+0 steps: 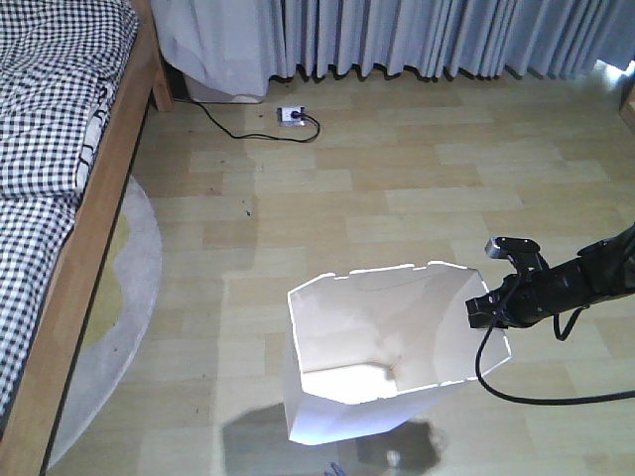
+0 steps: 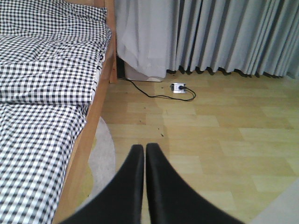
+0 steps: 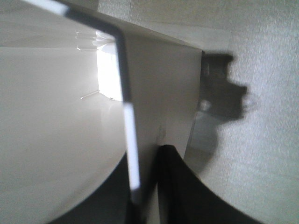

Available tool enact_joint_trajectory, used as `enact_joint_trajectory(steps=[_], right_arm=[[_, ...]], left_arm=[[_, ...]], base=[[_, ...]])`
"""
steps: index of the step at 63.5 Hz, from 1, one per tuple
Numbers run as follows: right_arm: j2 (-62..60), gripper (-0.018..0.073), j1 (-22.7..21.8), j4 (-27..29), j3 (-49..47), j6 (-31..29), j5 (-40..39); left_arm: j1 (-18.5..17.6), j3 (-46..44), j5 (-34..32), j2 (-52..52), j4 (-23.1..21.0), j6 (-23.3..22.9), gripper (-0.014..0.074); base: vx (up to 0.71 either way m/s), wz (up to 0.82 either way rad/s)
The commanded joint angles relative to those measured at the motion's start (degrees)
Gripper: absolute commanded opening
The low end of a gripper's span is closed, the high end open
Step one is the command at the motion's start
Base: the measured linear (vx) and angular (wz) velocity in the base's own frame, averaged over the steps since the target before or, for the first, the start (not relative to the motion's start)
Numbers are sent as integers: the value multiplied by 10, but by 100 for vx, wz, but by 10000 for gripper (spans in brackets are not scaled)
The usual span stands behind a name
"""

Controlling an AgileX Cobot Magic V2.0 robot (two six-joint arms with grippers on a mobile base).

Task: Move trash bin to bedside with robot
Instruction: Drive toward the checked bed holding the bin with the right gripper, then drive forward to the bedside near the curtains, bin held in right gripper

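The white trash bin (image 1: pixel 337 397) hangs tilted above the wooden floor at the bottom centre of the front view, its cream inside showing. My right gripper (image 1: pixel 488 309) is shut on the bin's right rim, one finger inside and one finger (image 3: pixel 180 186) outside the wall (image 3: pixel 154 93) in the right wrist view. The bed (image 1: pixel 55 159) with its light-brown frame and checked bedding runs along the left; it also shows in the left wrist view (image 2: pixel 42 93). My left gripper (image 2: pixel 145 151) is shut and empty, over the floor beside the bed frame.
A grey round rug (image 1: pixel 129 297) lies partly under the bed. A white power strip (image 1: pixel 292 117) with a black cable lies by the grey curtains (image 1: pixel 417 35) at the back. A black cable loops below my right arm (image 1: pixel 516 392).
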Motion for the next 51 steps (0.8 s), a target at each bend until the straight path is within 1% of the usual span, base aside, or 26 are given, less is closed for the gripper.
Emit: enact_joint_trajectory(steps=[1,51], right_arm=[[-46,-5,-2,39,-8,7,107],[-46,-5,-2,39,-8,7,107]], left_arm=[[-2,2,-38,-8,-1,-2,-6],[-2,2,-38,-8,-1,-2,-6]], base=[[27,7],[27,3]])
